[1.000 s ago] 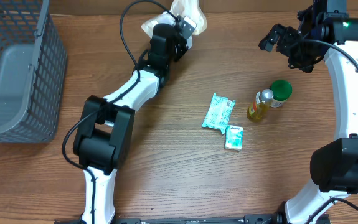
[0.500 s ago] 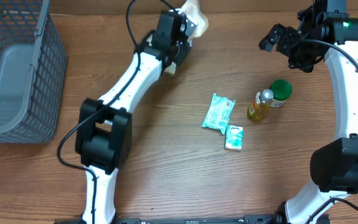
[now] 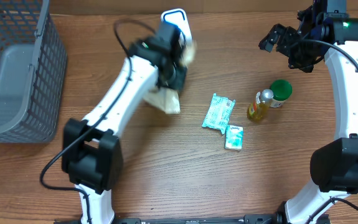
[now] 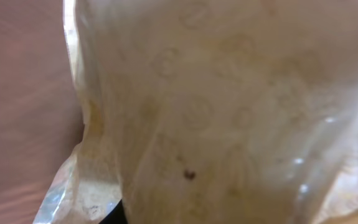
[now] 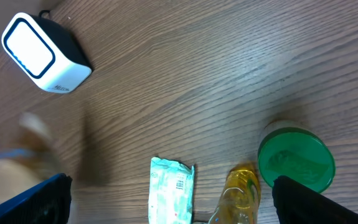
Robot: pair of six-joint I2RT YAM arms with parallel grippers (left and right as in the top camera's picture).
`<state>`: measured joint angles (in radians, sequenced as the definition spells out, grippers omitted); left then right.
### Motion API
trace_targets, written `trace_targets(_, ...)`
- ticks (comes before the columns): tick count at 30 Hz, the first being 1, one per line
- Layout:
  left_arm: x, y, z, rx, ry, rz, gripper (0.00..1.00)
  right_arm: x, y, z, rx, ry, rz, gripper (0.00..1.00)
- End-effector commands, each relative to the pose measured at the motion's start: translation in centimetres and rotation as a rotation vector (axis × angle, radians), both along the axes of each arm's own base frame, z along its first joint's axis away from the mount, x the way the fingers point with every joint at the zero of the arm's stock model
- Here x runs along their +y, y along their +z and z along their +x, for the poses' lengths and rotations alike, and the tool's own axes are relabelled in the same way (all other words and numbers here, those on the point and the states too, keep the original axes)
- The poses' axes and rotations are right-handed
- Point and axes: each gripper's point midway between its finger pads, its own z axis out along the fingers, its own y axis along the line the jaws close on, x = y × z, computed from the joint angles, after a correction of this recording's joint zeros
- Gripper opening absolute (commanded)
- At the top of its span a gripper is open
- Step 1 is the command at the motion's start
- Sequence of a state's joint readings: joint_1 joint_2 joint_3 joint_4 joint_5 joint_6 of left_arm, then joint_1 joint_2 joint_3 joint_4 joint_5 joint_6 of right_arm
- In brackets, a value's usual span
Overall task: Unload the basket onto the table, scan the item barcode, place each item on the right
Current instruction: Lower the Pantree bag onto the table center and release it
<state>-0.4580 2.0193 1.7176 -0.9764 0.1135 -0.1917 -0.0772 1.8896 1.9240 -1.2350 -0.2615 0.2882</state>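
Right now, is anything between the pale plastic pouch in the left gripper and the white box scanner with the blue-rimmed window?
No separate object shows. The pale plastic pouch hangs from the left gripper. In the overhead view only that arm's own wrist lies between the pouch and the white blue-rimmed scanner.

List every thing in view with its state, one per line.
Left gripper: shut on bag.
Right gripper: open, empty.
Bag: held, hanging under the gripper.
Scanner: on table, untouched.
Basket: nothing visible inside.
Packet: flat on table.
Box: flat on table.
Bottle: capped, beside jar.
Jar: upright, lid on.
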Motion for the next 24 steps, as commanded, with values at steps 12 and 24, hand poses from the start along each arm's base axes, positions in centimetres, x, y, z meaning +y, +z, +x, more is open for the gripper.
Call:
trace_targets(12, -7.1, -4.0, -5.7, 0.105, 0.021, -0.076, 0.51, -0.2, 0.9, 0.0, -0.024, -0.004, -0.009, 1.0)
trace_targets(24, -4.6, 4.9, -1.8, -0.074, 0.092, -0.103, 1.0, -0.2, 0.9, 0.0, -0.024, -0.004, -0.009, 1.0)
